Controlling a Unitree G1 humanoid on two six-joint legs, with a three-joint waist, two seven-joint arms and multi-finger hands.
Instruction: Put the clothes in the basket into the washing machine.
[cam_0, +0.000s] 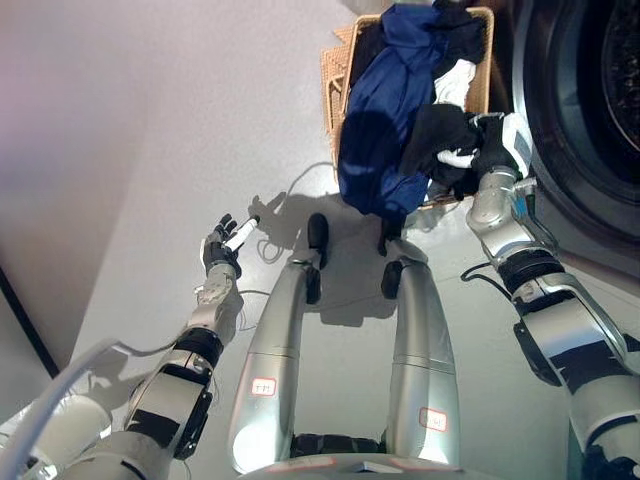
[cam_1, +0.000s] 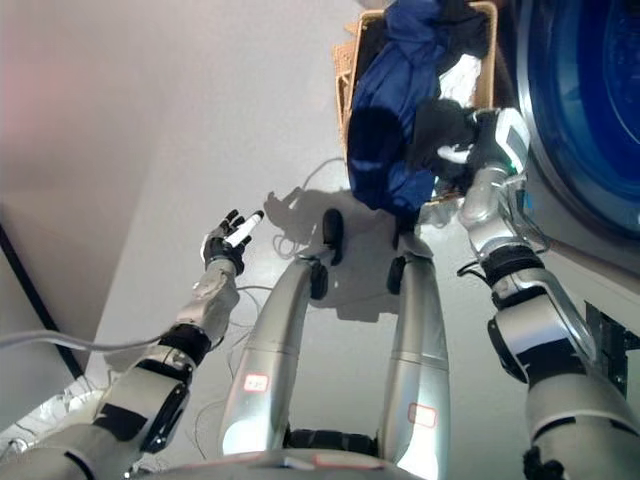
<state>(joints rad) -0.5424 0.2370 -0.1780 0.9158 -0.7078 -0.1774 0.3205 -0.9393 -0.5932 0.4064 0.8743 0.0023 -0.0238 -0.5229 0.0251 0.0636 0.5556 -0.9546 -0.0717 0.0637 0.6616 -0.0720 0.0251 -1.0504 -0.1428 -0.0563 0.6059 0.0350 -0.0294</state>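
Clothes (cam_0: 385, 110), soft, heaped in woven basket (cam_0: 338, 75); right hand (cam_0: 480, 150) grips dark cloth; left hand (cam_0: 224, 245) open

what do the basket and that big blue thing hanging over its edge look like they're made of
The basket looks like woven wicker or rattan, tan and matte: a plaited weave shows on its rim and wall. The blue garment looks like soft, slightly sheeny fabric, draping in loose folds; the exact fibre can't be told.

A pale grey smooth floor (cam_0: 180, 130) carries a tan woven wicker basket (cam_0: 338, 75) at top, just right of centre (heaped with clothes).
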